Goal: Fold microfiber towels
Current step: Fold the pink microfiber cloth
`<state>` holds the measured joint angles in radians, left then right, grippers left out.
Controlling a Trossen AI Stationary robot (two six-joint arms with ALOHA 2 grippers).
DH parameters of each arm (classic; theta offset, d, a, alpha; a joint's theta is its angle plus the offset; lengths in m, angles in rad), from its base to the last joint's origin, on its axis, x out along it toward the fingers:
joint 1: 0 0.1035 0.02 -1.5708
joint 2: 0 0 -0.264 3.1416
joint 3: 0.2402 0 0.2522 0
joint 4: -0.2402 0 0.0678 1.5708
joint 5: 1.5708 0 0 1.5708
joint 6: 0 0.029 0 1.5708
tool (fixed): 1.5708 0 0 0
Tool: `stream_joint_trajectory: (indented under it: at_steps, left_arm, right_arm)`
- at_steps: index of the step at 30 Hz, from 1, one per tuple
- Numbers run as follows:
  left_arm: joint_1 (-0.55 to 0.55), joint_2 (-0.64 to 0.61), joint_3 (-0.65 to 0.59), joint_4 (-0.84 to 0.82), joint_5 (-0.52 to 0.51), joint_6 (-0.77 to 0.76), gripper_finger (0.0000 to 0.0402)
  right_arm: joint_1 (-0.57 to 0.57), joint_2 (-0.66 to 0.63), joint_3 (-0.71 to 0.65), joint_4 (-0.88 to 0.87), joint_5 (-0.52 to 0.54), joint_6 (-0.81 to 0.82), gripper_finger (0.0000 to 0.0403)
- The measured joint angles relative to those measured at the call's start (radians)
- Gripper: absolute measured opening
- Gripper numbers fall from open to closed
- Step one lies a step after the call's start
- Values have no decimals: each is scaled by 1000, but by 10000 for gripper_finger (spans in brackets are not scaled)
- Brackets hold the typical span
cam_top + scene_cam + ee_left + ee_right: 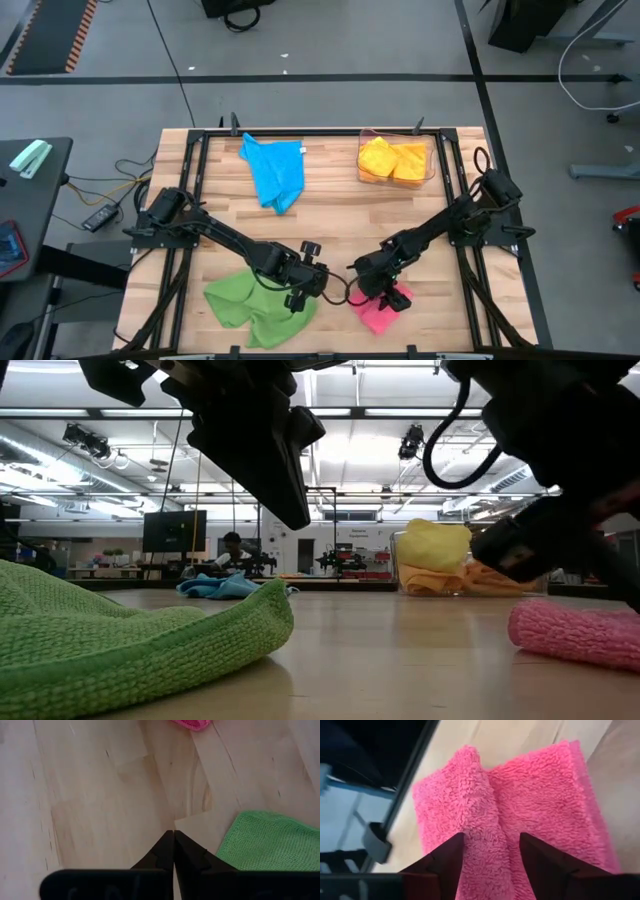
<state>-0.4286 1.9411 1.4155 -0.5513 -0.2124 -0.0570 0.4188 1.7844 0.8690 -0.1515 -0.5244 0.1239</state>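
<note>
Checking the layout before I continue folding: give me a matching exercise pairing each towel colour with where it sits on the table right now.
Things:
1. green towel
2. pink towel
3. blue towel
4. yellow towel

Places:
A. inside the clear bin
B. spread out at the far side, left of the bin
C. under the right gripper
D. near edge, beside the shut left gripper

Pairs: 1-D, 2-C, 3-B, 4-A

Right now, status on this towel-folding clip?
Left gripper shut, empty, beside green towel. Right gripper open astride a ridge of the folded pink towel. Nothing in the way.
</note>
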Motion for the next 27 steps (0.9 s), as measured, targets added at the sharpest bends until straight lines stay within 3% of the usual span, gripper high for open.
stream_joint_trajectory:
  at_steps: [13,20,25,27]
  left_arm:
    - [0,0,0,0,0,-11,28]
    - [-2,0,1,-7,0,-41,15]
    - [-1,0,1,-13,0,-48,18]
    - [-3,0,1,-16,0,-65,22]
  right_arm:
    - [9,-1,174,-312,119,-176,204]
    - [61,-33,137,-249,161,-198,204]
    - [97,-47,67,-152,380,-198,204]
    - [103,-47,6,-65,404,-196,204]
